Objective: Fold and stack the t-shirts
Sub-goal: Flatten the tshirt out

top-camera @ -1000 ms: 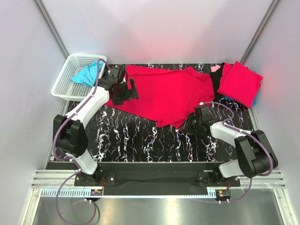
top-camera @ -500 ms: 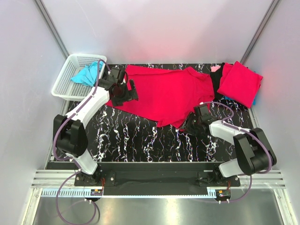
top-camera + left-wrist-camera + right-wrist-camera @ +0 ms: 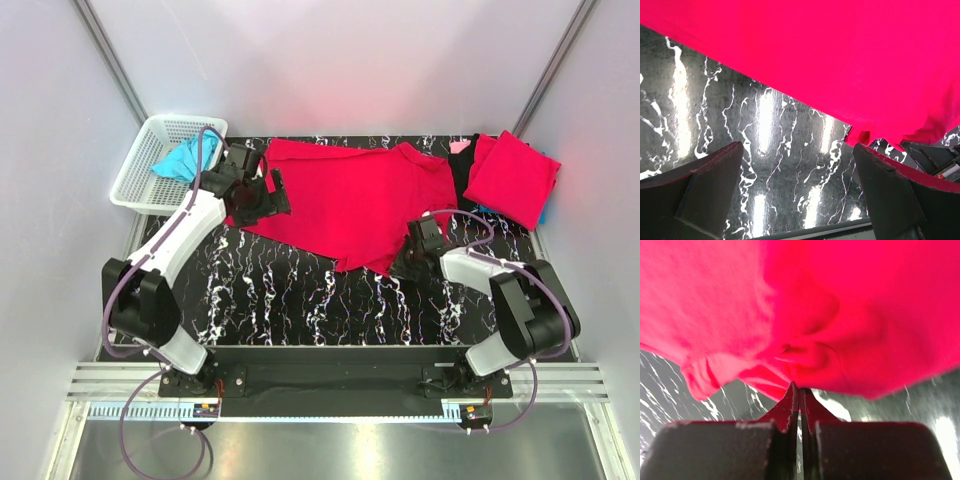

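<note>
right gripper (image 3: 799,388) pinches red t-shirt (image 3: 350,205) hem (left gripper (image 3: 260,196) agape).

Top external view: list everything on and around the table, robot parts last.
spread t-shirt: 1, crimson, lying open across the middle of the table
folded t-shirt: 1, crimson, on top of a pile at the far right corner
turquoise t-shirt: 1, turquoise, bunched in the basket
other cloth: count unclear, black, pink and blue bits beside and under the folded t-shirt
basket: 1, white lattice, far left corner
table: 1, black with white veins
left gripper: 1, black, open, at the spread t-shirt's left edge
right gripper: 1, black, shut on the spread t-shirt's near right edge
</note>
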